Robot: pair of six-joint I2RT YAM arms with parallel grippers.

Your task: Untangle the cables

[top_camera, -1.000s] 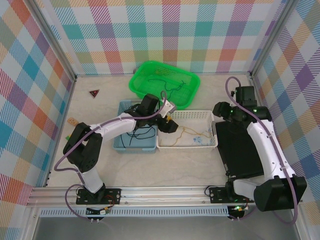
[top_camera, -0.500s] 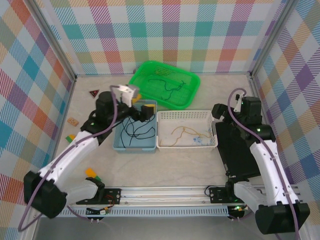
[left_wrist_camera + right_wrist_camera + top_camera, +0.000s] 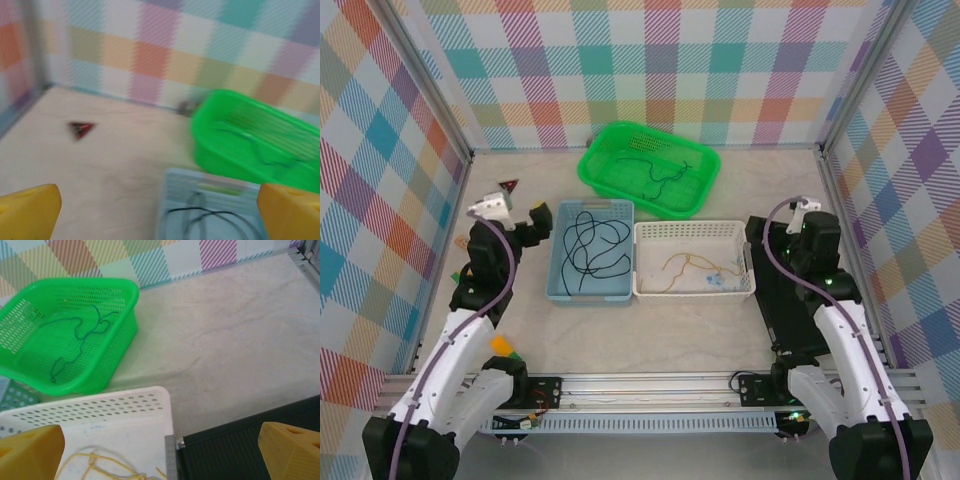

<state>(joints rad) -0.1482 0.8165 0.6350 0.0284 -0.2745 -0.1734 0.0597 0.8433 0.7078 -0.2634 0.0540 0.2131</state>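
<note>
- The three cables lie apart, each in its own basket on the counter [image 3: 650, 340]: the black cable [image 3: 590, 243] in the blue basket [image 3: 560, 292], the yellow cable [image 3: 692, 268] in the white basket [image 3: 690, 228], and the green cable [image 3: 658, 173] in the green basket [image 3: 595, 150].
- I judge all three to be very light, thin and soft. They will bend and hang down when lifted, and a loop may catch on the holes of a basket wall.
- They are not fragile, but they are so thin that they can slip out unless the jaws close fully on them.
- A good place to take hold seems to be a free end, or a loop that stands a little above the basket floor. The black one has wide open loops near its middle; the yellow one has a small knot-like bunch at its middle.
- The left pincer [image 3: 159, 215] is spread wide and holds nothing. It hangs just beside the left wall of the blue basket, and the black cable is near it, ahead and to its right, not touching.
- The right pincer [image 3: 160, 452] is also spread wide and empty. It is above the black mat [image 3: 800, 310], at the right end of the white basket. The yellow cable lies near and to its left, and the green one is well apart, farther ahead.
</note>
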